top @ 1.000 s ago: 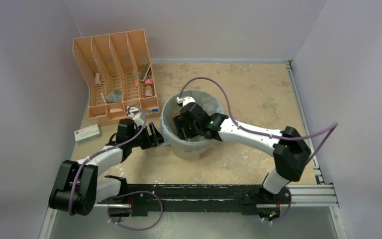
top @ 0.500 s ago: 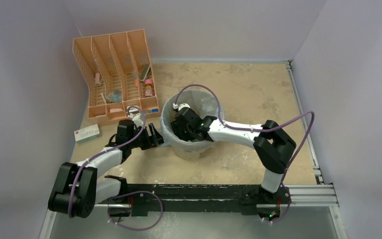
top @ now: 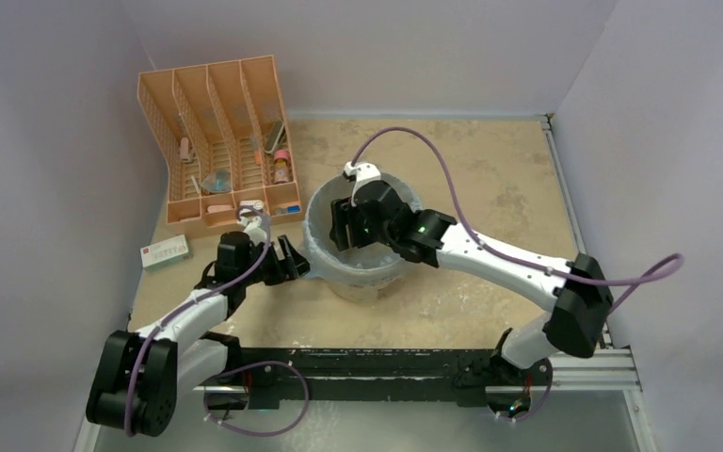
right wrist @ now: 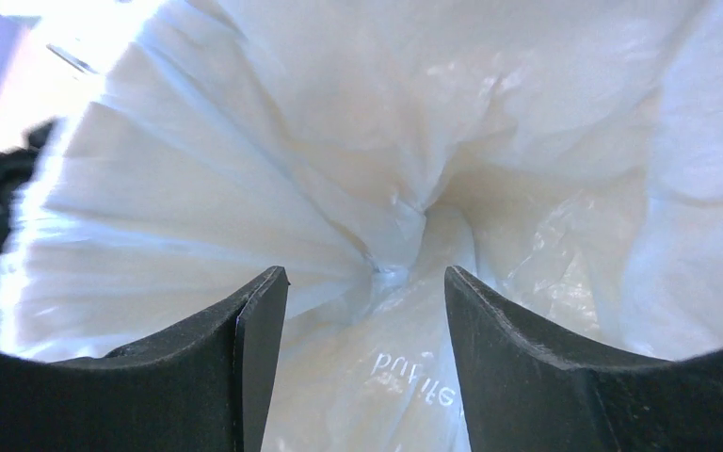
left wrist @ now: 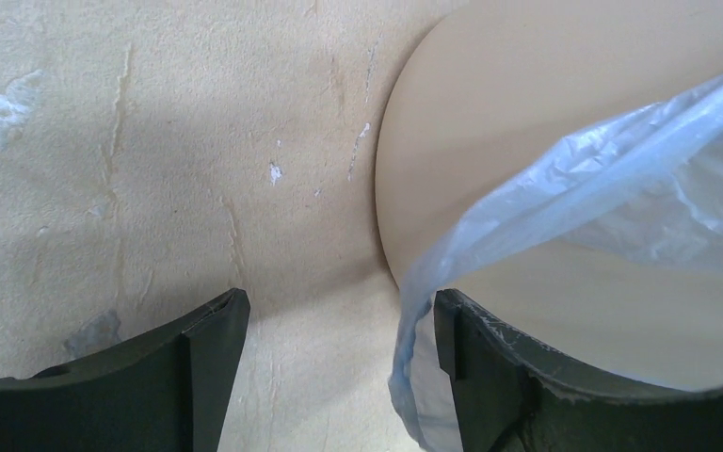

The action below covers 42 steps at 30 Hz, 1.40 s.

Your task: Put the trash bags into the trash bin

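Observation:
The cream-beige trash bin (top: 369,283) stands mid-table. The light-blue trash bag (top: 319,235) lines it, its edge folded out over the rim. My right gripper (top: 343,226) is open and points down into the bin's mouth. In the right wrist view its jaws (right wrist: 367,315) stand apart over the bunched bag (right wrist: 339,141) inside and hold nothing. My left gripper (top: 296,265) is open and low beside the bin's left wall. In the left wrist view (left wrist: 339,348) the bag's hanging edge (left wrist: 621,179) drapes over the bin wall (left wrist: 490,122) and lies just inside the right finger (left wrist: 490,367).
An orange slotted organizer rack (top: 216,141) with small items stands at the back left. A small white box (top: 165,251) lies left of my left arm. Walls close in the left, back and right sides. A black rail (top: 386,363) runs along the near edge.
My right arm has lifted and shifted its gripper towards the bin's far side, with its elbow swinging out to the right. My left gripper stays beside the bin, barely moved.

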### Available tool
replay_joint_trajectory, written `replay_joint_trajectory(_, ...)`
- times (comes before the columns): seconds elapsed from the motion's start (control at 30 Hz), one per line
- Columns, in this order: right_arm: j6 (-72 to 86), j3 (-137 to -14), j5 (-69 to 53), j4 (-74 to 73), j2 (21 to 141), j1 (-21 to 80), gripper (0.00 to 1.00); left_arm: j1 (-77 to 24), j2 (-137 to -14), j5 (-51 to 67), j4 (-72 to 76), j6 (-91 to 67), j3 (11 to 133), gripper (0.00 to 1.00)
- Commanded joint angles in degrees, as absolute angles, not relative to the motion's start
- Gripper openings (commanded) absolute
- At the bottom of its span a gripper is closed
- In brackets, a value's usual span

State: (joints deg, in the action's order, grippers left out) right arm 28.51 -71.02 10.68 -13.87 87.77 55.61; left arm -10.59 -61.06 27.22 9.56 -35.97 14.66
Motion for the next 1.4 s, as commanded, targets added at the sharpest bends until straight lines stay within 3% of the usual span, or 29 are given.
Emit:
replay_joint_trajectory(0.0,27.3,-74.3,16.5,-13.7,80.9,56.0,0.66,-10.7,-56.9,24.7,10.4,-36.6,13.5,0.74)
replay_joint_trajectory(0.17,25.9,-74.4,30.2,-10.5,75.7,55.9,0.70,-10.7,-54.0,20.3,3.7,-37.9,15.5,0.76)
replay_joint_trajectory(0.37,28.8,-73.4,48.1,-10.0,71.4,52.2,0.87,-10.7,-47.1,14.3,-7.5,-41.2,19.5,0.80)
replay_joint_trajectory(0.57,34.8,-65.6,33.5,-7.7,64.9,32.6,0.89,-10.6,-38.8,8.7,-17.4,-41.8,25.7,0.82)
replay_joint_trajectory(0.83,41.9,-49.7,18.7,-1.4,60.9,22.2,0.94,-10.6,-34.8,18.6,-13.3,-39.5,38.0,0.84)
replay_joint_trajectory(0.97,44.8,-43.9,0.6,3.7,64.7,13.9,0.94,-10.8,-45.3,33.0,-9.0,-35.3,50.1,0.84)
replay_joint_trajectory(1.1,44.7,-39.0,-9.1,8.5,68.0,13.4,0.94,-14.9,-56.2,42.1,-10.4,-28.7,61.2,0.82)
replay_joint_trajectory(1.37,46.0,-33.5,-12.4,11.7,70.6,13.4,0.93,-38.0,-80.9,28.9,-26.4,-13.0,79.9,0.82)
